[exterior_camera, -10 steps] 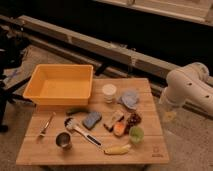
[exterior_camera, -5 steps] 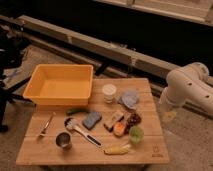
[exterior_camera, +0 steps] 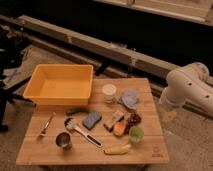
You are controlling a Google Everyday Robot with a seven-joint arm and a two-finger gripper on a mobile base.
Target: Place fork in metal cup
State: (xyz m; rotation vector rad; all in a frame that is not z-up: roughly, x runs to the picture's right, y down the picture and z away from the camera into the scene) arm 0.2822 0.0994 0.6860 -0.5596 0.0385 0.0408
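Observation:
The fork [exterior_camera: 47, 124] is a slim silvery-tan utensil lying on the wooden table [exterior_camera: 50, 152] at its left side, just below the yellow bin. The metal cup [exterior_camera: 63, 140] stands upright a little to the right of and nearer than the fork, dull grey with a dark inside. My arm [exterior_camera: 186, 87] is a white bulk off the table's right edge, far from both. My gripper [exterior_camera: 168, 115] hangs below it, just beyond the table's right edge.
A yellow bin [exterior_camera: 60, 84] sits at the back left. A white-headed, black-handled utensil [exterior_camera: 81, 131], a blue sponge [exterior_camera: 92, 119], a white lidded jar [exterior_camera: 109, 93], a blue-grey cloth [exterior_camera: 130, 98], a green cup [exterior_camera: 136, 134], a banana [exterior_camera: 117, 149] and several small food items fill the middle.

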